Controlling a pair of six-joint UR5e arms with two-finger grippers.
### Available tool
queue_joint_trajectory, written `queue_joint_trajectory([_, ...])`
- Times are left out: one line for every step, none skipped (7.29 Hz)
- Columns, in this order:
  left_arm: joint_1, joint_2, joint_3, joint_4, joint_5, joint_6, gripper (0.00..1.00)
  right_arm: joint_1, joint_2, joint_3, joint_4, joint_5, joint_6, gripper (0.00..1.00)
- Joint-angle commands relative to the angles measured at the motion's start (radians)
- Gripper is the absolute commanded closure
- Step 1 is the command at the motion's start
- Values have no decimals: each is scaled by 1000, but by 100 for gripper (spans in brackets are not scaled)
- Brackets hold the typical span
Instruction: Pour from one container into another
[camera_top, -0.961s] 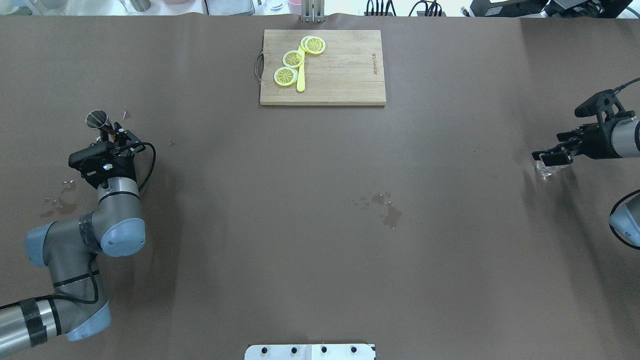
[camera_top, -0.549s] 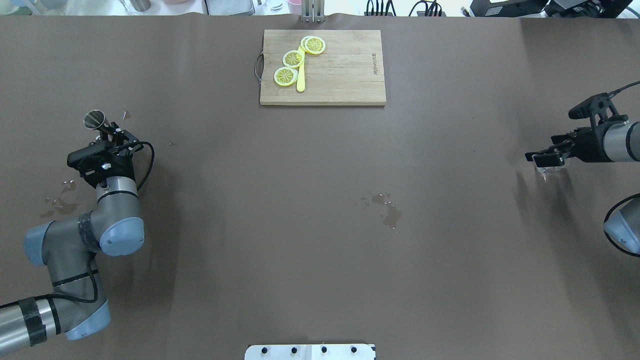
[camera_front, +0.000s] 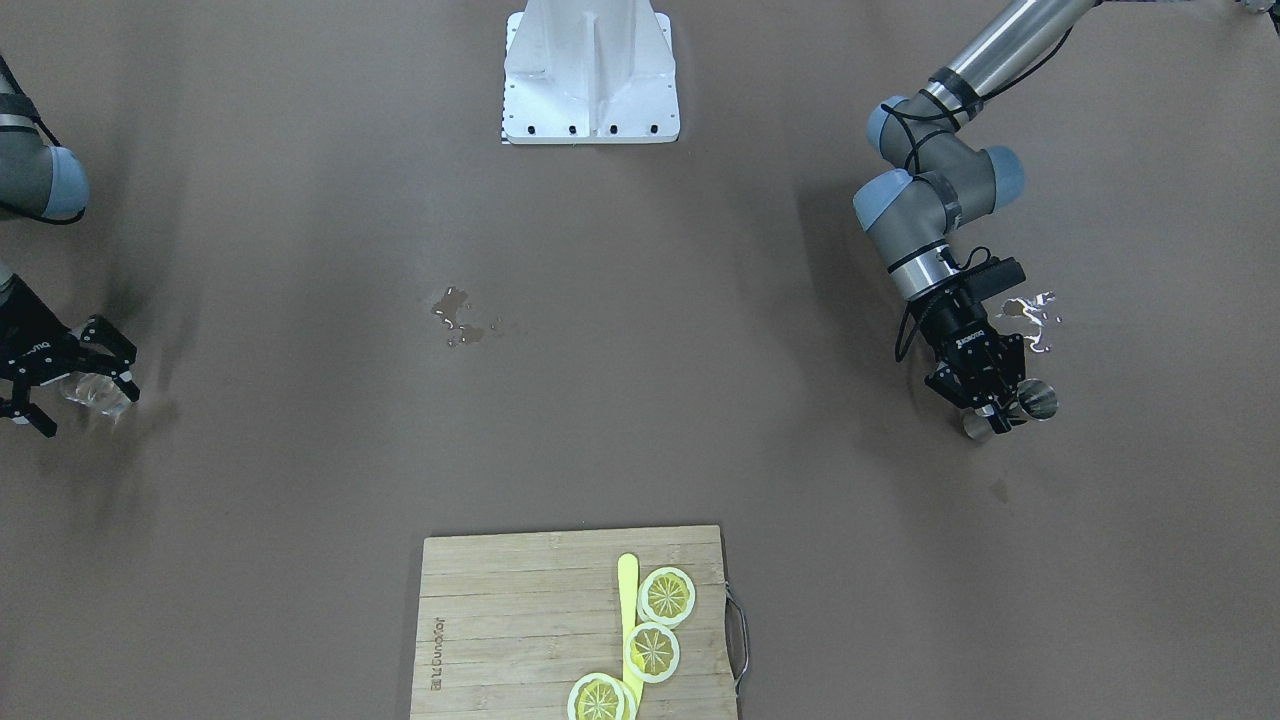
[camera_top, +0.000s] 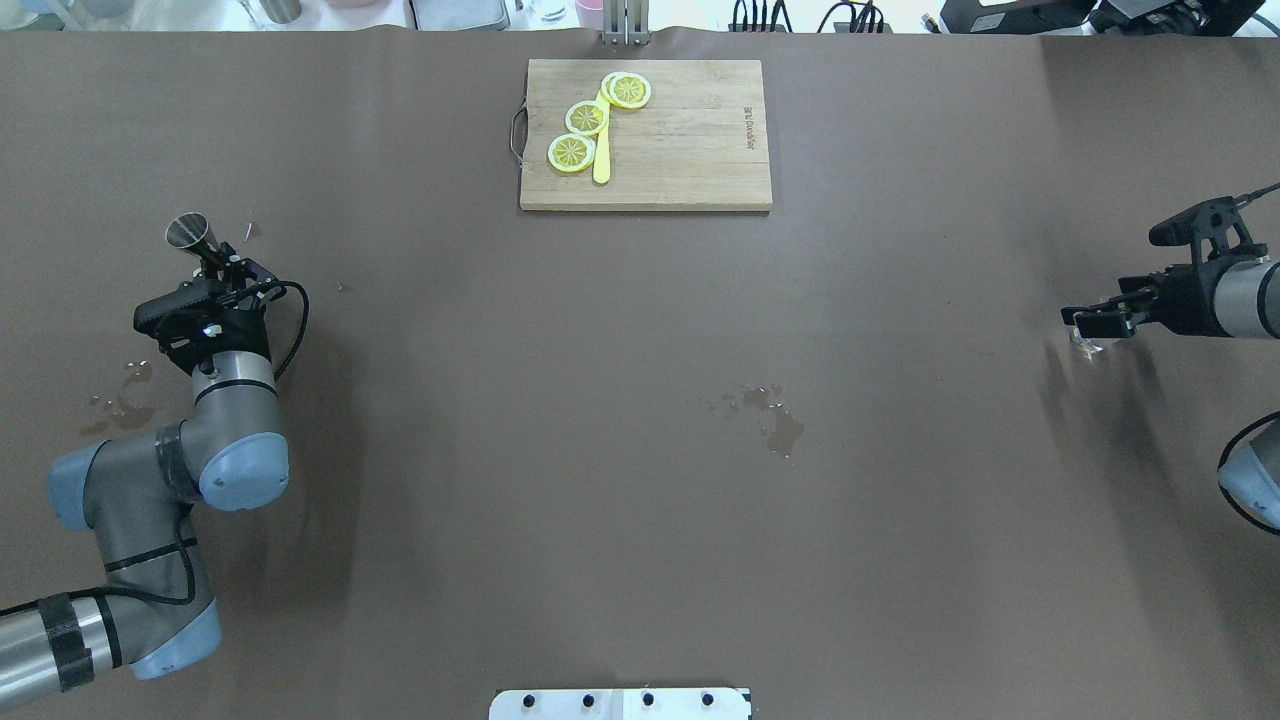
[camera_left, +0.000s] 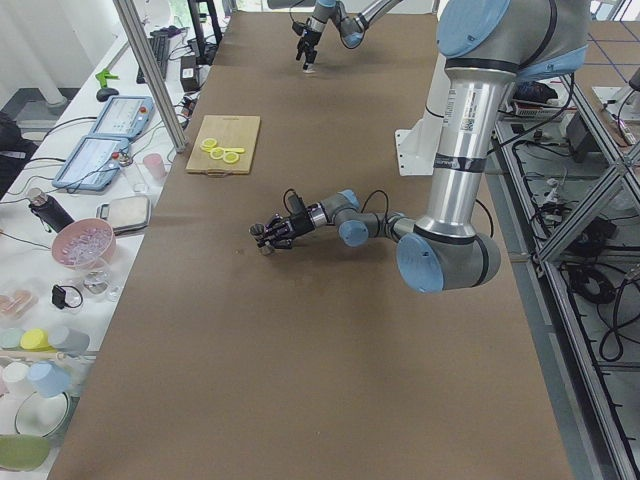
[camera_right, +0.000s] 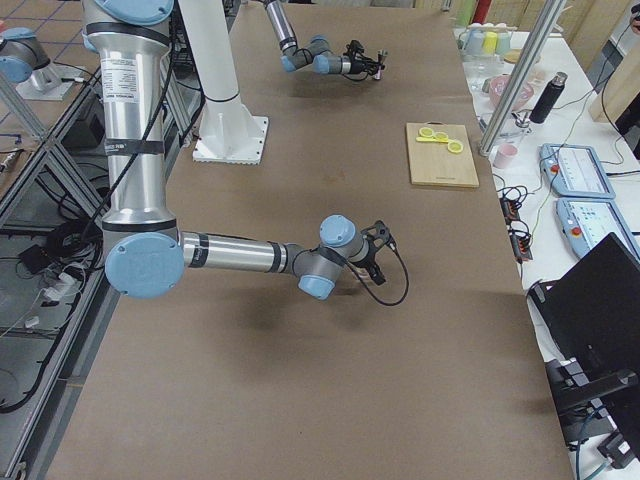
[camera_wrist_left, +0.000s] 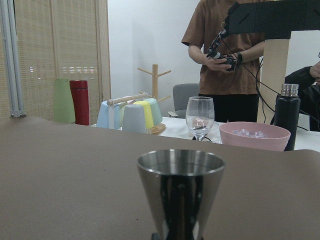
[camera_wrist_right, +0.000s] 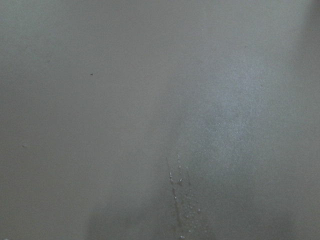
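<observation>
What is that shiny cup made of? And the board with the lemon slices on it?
The shiny cup looks like polished metal, probably steel: it is silver and mirrors the room. The board looks like bamboo or wood: matte, pale tan strips with grain lines. The lemon slices may be plastic toys, being so evenly bright yellow, but I can't be sure.

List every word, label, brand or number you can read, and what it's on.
Cutting board: a branded mark, too small to read.
Right end effector: white lettering, too blurred to read.
Left arm: a printed sticker, too small to read.
No text is legible anywhere.
</observation>
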Motion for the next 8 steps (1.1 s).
queue_joint_trajectory([-1,32,-88,0,0,6,100,-22,-23,29,-1,-26,44,2])
queue_joint_trajectory([1,61,-159,2,-3,9,100,-35,-29,32,-1,-39,50,2])
queue_joint_trajectory([2,78,-214,6,-2,14,100,-41,-31,32,-1,-42,50,2])
queue_joint_trajectory([13,83,-265,8,-3,14,100,-45,-32,32,0,-42,50,2])
queue_joint_trajectory([37,98,-320,9,-9,46,100,-45,-34,32,0,-42,49,6])
queue_joint_trajectory([51,98,-355,3,-9,96,100,-49,-37,29,0,-42,50,9])
queue_joint_trajectory([65,98,-379,5,-9,164,100,-57,-37,29,0,-52,50,10])
queue_joint_trajectory([68,98,-402,-3,-12,318,100,-60,-37,29,0,-52,49,18])
